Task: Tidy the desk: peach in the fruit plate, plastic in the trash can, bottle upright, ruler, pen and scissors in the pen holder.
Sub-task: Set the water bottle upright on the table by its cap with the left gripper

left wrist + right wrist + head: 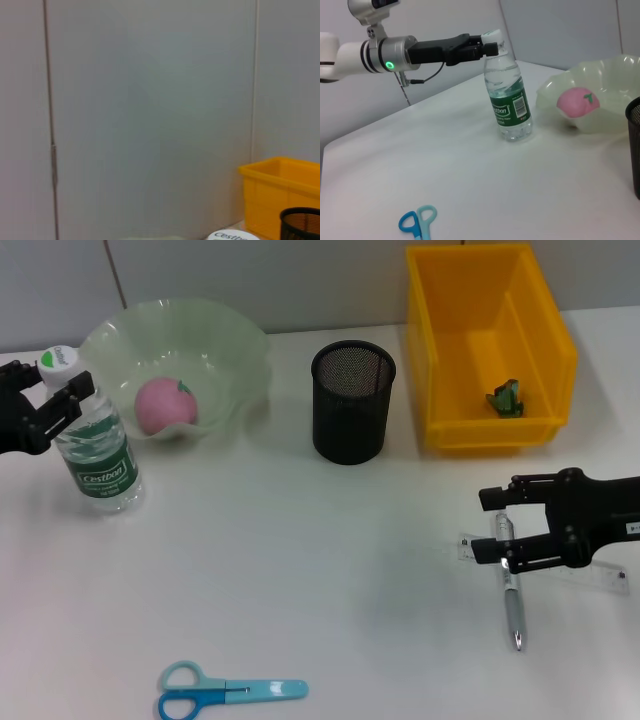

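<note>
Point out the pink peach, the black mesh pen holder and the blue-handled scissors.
Pink peach (164,406), head view, middle of the fruit.
Black mesh pen holder (351,415), head view, front wall.
Blue-handled scissors (185,705), head view, darker blue handle loop.

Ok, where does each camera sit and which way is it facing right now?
Head: above the desk, looking down; both claws show, left claw at the bottle, right claw over the pen.
Left wrist: faces the wall; no claw visible.
Right wrist: looks across the desk toward the left arm.
Shared: the bottle appears in head and right wrist views.
</note>
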Tool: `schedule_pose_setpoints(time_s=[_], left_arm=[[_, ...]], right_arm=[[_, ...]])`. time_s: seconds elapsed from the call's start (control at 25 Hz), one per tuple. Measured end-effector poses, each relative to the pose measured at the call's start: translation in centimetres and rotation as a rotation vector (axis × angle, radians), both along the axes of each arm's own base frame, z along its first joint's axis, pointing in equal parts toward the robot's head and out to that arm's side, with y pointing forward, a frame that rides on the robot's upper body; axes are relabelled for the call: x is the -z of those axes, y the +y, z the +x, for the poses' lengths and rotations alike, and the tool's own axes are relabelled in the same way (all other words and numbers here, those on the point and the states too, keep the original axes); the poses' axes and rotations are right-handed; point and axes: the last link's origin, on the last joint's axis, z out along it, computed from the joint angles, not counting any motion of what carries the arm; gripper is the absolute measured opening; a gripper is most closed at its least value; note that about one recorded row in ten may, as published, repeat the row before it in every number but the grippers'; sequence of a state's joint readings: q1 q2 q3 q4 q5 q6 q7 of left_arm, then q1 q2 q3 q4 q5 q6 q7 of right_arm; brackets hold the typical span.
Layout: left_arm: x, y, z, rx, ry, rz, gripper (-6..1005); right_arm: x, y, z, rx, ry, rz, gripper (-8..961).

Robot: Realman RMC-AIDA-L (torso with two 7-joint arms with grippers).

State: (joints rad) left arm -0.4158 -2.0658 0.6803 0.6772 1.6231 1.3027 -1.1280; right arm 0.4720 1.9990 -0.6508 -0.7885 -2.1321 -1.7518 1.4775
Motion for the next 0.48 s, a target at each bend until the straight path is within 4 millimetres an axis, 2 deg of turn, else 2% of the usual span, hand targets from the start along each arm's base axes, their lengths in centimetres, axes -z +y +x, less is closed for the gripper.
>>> schedule_pose_setpoints(time_s=[0.48], left_arm=[[0.24,0.42,-0.74,-0.030,-0.005,0.071,433]], right_arm=[[0.04,0.21,0.02,-0.001,-0.005,0.009,796]])
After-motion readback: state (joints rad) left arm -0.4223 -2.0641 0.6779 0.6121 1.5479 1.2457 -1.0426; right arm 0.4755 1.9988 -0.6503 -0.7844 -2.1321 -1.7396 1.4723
